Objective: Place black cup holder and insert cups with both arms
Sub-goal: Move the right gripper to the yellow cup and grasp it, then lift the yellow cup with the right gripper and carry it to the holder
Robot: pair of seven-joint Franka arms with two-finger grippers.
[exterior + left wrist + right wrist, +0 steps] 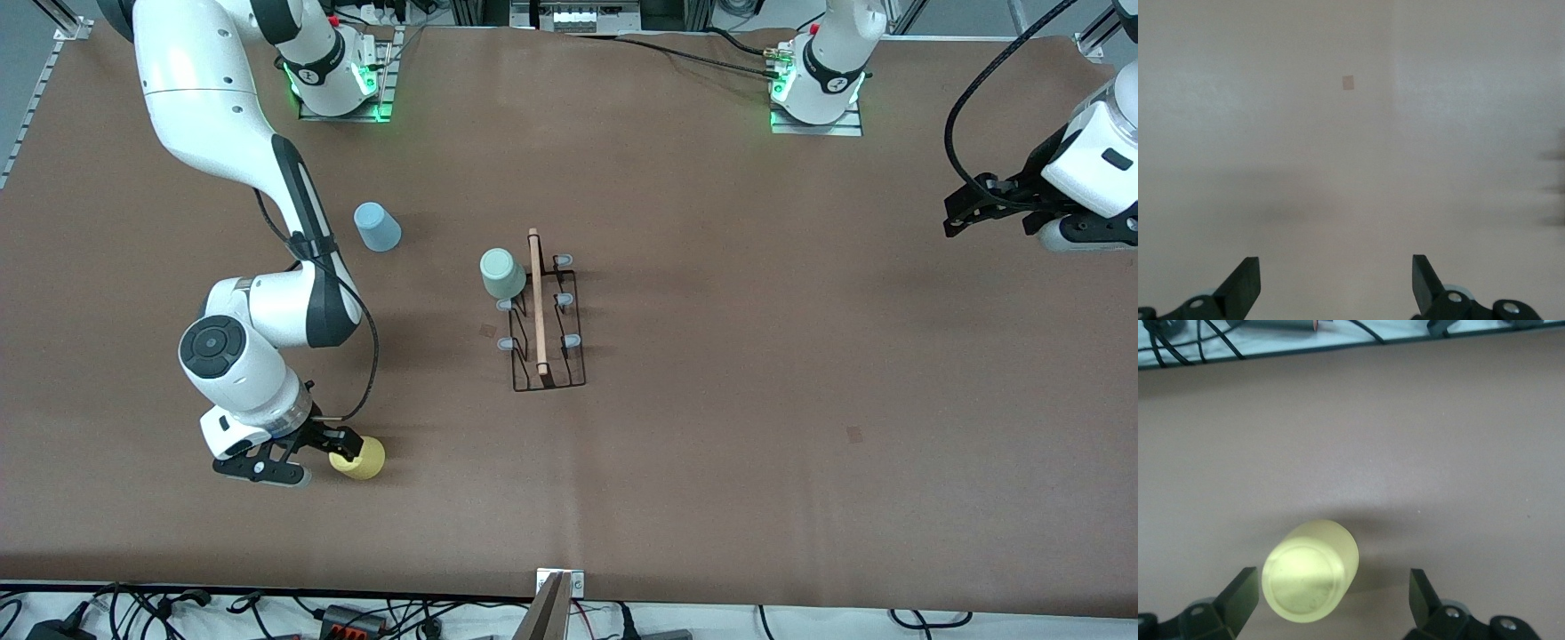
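Right arm is reaching well down the brown table (711, 462) toward the front camera at its own end; its black two-finger right gripper (307, 458) is down low at the small yellow plastic tumbler (360, 457), which sits upside down on the table. Right wrist view shows the jaws spread wide with the yellow tumbler (1310, 569) between them, closer to one finger (1241, 597) than the other, no contact that I can see, so nothing gripped. Light blue plastic tumbler (378, 227) stands inverted on the table farther from the front camera, between the right arm's base and the rack, apart from both. Pale green plastic tumbler (502, 273) is upside down at the end of the rack farthest from the front camera, on the side toward the right arm; it looks seated on a peg, but the peg itself is hidden. Thin black wire cup holder with light wooden rod handle (539, 302) stands mid-table, five grey-tipped pegs bare. Left arm waits at its end of the table; left gripper (996, 209) hangs over bare table, fingers (1245, 283) fully apart, holding nothing.
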